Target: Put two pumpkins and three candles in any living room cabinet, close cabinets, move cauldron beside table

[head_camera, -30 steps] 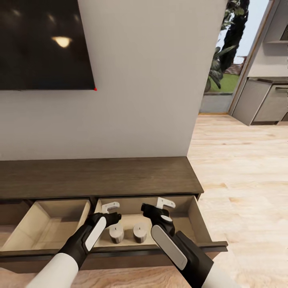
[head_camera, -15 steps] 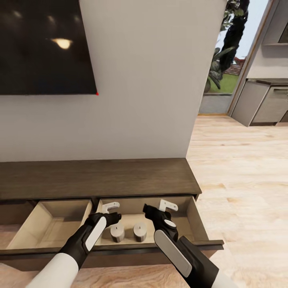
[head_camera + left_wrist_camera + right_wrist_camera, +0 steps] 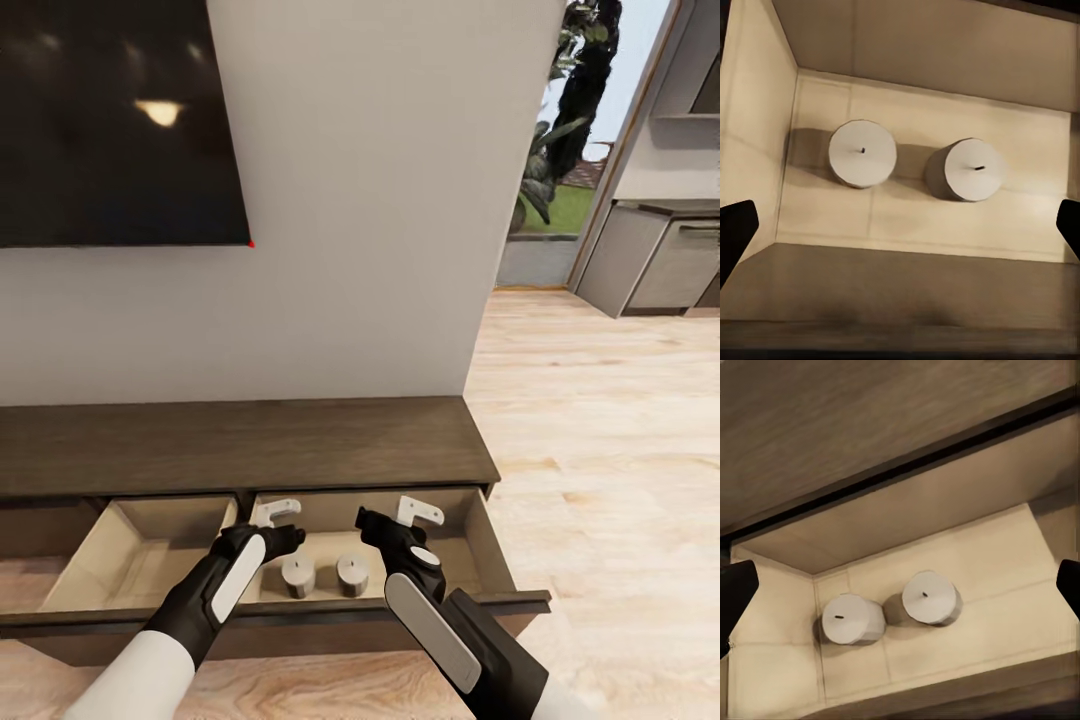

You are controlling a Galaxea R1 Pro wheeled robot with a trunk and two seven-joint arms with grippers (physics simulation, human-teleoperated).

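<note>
- Two candles (image 3: 298, 574) stand upright in the open drawer (image 3: 488, 540).
- Left gripper (image 3: 275, 514) and right gripper (image 3: 418, 511): wide, empty.
- Lift both clear toward 6 o'clock without bumping the candles.

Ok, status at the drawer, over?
Both grippers, left and right, open, empty, over open drawer. Two candles upright inside, apart. Nothing obstructing.

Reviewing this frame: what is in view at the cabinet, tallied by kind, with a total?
Short cream cylindrical candles in the right-hand drawer: 2
Open pale-lined drawers of the long dark-brown wood cabinet: 2
Black-and-white grippers, both open over the drawer with the candles: 2
Total: 6
</note>
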